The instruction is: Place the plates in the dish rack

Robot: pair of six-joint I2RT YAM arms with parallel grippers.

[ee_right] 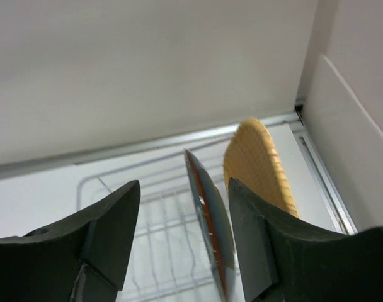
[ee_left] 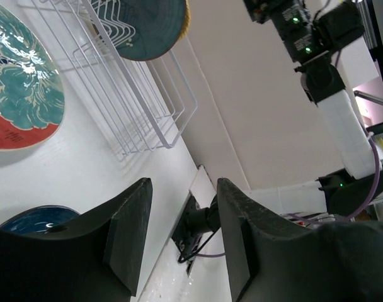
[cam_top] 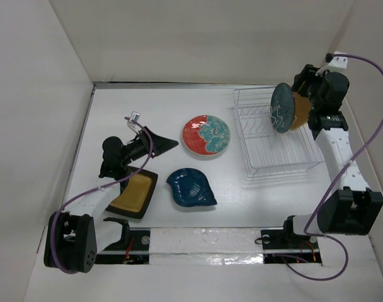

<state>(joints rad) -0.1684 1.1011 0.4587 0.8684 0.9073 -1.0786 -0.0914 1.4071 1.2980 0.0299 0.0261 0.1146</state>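
Observation:
The white wire dish rack stands at the back right. A round dark teal plate stands on edge in it, with the orange plate upright just behind. My right gripper hangs over them, open. In the right wrist view the teal plate's rim rises between the spread fingers of that gripper, touching neither, and the orange plate is beyond. The red-and-teal plate, blue leaf plate and mustard plate lie flat. My left gripper hovers open and holds nothing.
White walls close in the table on the left, back and right. In the left wrist view the open left gripper faces the right arm, with the rack and the patterned plate at its left.

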